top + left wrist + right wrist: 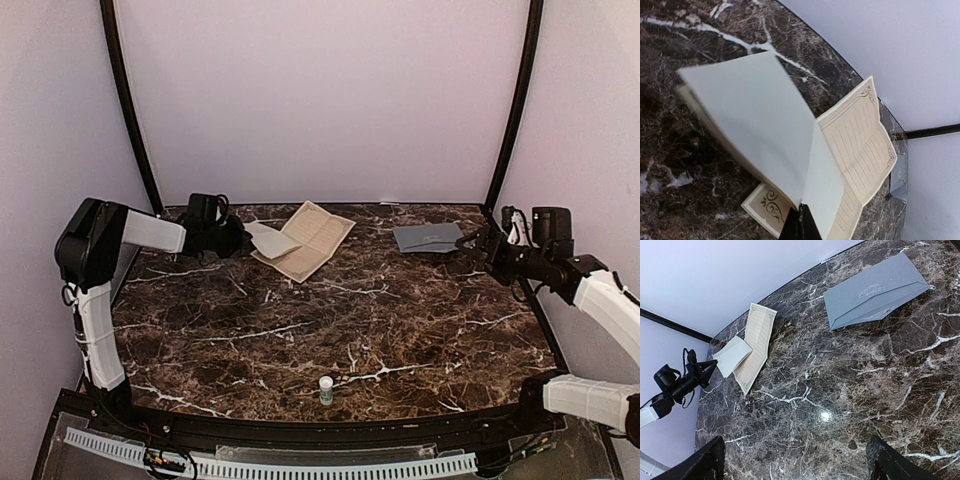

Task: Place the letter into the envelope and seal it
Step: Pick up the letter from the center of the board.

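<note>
My read was that the step in hand was getting hold of the letter (pixel 860 145) so it could be folded and carried over. The left jaws were pinched shut on the edge of a pale folded sheet (pixel 765 130). That sheet was held up off the counter (pixel 330 330), while a separate tan printed sheet lay flat just left of the middle.

The envelope (pixel 428 237) sat flat at the far right of the counter, well apart from the letter. It was just beside the right jaws, which stood wide with nothing between them. Its flap looked to be lying down, but I couldn't tell for sure.

If I were running it:
- Go slow. The hold was on a thin paper edge, so a quick pull could slip it or drag the whole sheet.
- Swing the sheet over along its crease and keep it low, so the letter ends up compact and not flopping open.
- Have the right arm (pixel 545 262) pin the envelope and get the flap up before the letter arrives.

There was also a small bottle (pixel 326 389) at the near edge, maybe glue. I'd steer clear of it.
</note>
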Motion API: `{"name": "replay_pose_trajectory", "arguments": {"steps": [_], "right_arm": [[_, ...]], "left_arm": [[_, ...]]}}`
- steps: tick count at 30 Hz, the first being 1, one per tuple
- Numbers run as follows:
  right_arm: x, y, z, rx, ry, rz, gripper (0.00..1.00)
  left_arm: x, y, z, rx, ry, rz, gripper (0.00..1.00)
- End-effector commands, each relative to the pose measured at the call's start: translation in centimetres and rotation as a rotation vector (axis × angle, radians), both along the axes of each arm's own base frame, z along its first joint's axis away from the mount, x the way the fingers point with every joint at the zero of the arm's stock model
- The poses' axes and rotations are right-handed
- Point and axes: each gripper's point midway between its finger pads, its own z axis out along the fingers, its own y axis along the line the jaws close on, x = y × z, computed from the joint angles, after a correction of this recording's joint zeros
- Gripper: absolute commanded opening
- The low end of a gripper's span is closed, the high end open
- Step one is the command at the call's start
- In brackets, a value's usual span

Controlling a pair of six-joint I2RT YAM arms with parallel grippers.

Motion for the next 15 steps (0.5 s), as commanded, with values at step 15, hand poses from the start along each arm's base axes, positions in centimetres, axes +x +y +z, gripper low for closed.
{"name": "replay_pose_trajectory", "arguments": {"steps": [15], "right_arm": [[-4.5,7.3,4.5,0.093,-0.136,0.291,0.91]], "left_arm": [[-21.5,-4.5,19.1,-0.089,-0.38,-0.479,0.0]]}}
